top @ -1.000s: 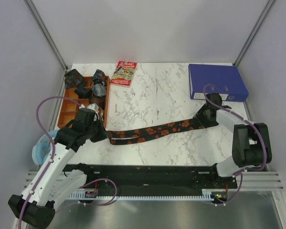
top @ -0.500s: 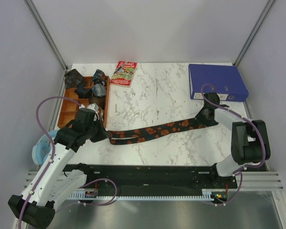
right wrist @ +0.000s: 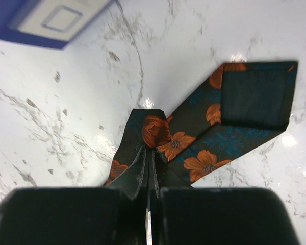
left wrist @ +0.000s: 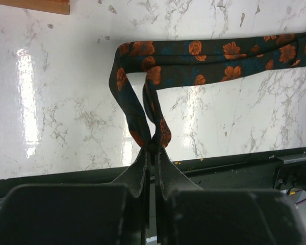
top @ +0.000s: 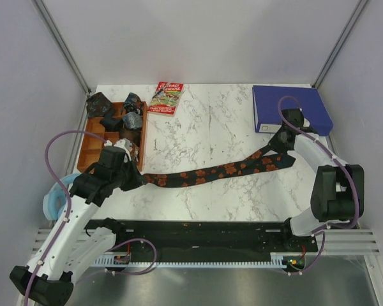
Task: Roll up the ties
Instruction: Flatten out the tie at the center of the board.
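Your left gripper (left wrist: 153, 149) hangs over the bench's (top: 198, 127) near left part, its jaws closed on a loop of the tie (top: 210, 172) at that end. The cloth rises off the marble into the pinch. From there the tie runs slantwise across the bench toward the right edge. You hold it with both grippers, I judge, to draw it straight and flat before any rolling begins. Your right gripper (right wrist: 149, 153) is clamped on the narrow end, just in front of the binder (top: 290, 105). Rolled ties (top: 133, 120) sit in the tray (top: 83, 156) by the far left corner, probably this one's destination.
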Controlling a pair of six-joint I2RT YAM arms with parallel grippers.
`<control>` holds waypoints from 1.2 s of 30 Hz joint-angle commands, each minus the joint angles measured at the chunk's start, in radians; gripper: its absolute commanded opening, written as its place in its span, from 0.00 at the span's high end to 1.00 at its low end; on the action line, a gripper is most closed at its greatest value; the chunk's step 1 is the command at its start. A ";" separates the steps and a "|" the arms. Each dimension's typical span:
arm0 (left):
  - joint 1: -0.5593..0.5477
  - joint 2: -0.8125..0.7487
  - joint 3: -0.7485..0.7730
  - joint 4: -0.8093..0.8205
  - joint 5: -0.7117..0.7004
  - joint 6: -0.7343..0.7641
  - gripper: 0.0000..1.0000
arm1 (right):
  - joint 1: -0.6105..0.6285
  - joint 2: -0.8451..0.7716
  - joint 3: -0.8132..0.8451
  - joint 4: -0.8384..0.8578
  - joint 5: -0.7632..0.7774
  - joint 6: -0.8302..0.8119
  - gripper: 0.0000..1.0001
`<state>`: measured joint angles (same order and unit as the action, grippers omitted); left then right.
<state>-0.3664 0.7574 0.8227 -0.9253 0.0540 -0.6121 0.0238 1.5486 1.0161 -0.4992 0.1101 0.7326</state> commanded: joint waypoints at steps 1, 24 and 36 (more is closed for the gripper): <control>0.004 -0.006 0.010 0.014 -0.010 0.002 0.98 | -0.048 -0.042 0.068 -0.059 0.042 -0.047 1.00; 0.155 0.207 0.085 0.097 0.049 0.046 0.98 | -0.120 0.013 -0.134 0.100 -0.024 -0.030 0.97; 0.225 0.214 0.058 0.094 0.072 0.095 0.98 | 0.051 -0.251 -0.228 0.056 -0.092 0.034 0.21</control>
<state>-0.1528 0.9657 0.8684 -0.8589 0.0902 -0.5671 -0.0208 1.3975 0.7952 -0.4450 0.0296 0.6941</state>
